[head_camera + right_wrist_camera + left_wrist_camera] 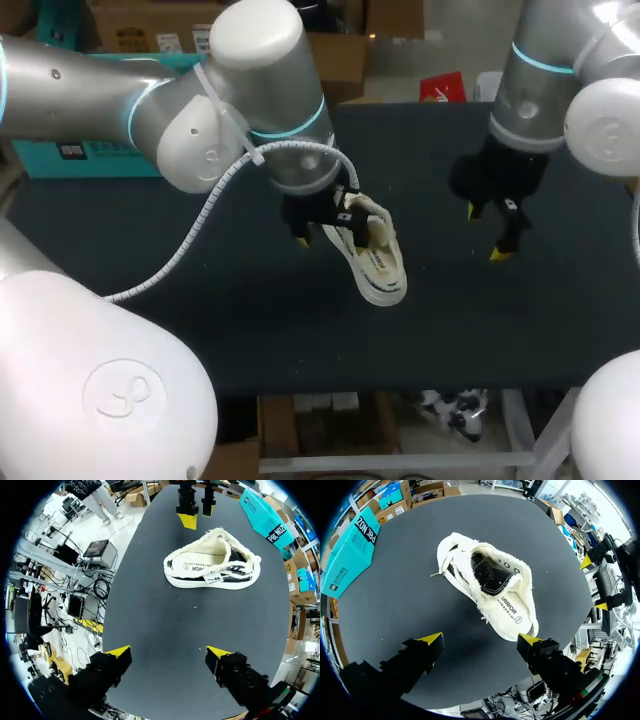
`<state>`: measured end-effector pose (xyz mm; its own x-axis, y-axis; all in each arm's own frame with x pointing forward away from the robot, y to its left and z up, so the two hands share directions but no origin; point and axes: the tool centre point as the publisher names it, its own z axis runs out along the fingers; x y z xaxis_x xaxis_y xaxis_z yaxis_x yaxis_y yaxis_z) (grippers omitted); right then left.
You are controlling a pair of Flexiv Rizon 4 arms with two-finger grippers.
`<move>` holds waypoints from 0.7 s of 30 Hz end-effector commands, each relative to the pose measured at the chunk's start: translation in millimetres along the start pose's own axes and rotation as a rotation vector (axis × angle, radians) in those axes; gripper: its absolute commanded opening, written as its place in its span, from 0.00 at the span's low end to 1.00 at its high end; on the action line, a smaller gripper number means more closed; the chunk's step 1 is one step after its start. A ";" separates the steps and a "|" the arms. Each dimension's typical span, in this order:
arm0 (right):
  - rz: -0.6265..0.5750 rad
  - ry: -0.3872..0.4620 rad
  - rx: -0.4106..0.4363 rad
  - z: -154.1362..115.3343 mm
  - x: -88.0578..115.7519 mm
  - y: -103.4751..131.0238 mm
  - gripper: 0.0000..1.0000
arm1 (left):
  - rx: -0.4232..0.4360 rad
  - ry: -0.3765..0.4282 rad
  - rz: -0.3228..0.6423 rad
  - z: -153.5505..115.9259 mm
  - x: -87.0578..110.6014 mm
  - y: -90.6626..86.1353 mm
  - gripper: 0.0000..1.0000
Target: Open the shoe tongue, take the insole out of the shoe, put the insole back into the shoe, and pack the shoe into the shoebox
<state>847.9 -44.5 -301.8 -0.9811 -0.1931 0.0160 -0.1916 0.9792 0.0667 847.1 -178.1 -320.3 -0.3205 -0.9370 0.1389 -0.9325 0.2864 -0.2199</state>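
Observation:
A white low-top shoe (372,255) with black side stripes lies on the black table (200,260), its dark opening (487,575) facing up. My left gripper (325,225) hangs open just above the shoe's rear end. In the left wrist view the gripper (480,640) has its fingers spread wide, with the shoe (490,590) ahead of them and untouched. My right gripper (487,232) is open and empty, off to the shoe's right; the shoe (212,567) lies well ahead of the gripper (167,652). The teal shoebox (350,550) lies at the table's far left.
The shoebox (70,155) is partly hidden behind my left arm in the head view. Bare black tabletop (165,615) lies between the shoe and my right gripper. My left gripper's fingers (189,520) show just beyond the shoe in the right wrist view.

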 end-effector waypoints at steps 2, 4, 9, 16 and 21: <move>-0.002 0.020 -0.003 -1.8 -4.4 -1.4 1.00 | 0.000 -0.069 -0.060 16.2 7.2 -5.7 1.00; -0.002 0.020 -0.003 -1.8 -4.4 -1.4 1.00 | 0.006 -0.090 -0.096 20.6 5.7 -6.3 1.00; -0.032 0.008 0.009 -0.8 -4.6 -3.9 1.00 | 0.017 -0.080 -0.170 26.8 -1.1 -16.9 1.00; -0.207 -0.074 0.069 8.8 -5.2 -24.4 1.00 | 0.022 -0.059 -0.224 29.2 -2.3 -27.9 0.89; -0.289 -0.095 0.078 12.0 -9.4 -37.6 1.00 | 0.015 -0.059 -0.245 32.1 0.9 -33.3 0.68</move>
<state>868.3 -71.2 -310.9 -0.8932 -0.4482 -0.0367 -0.4474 0.8939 -0.0281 880.1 -190.7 -340.4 -0.0792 -0.9869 0.1404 -0.9777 0.0494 -0.2043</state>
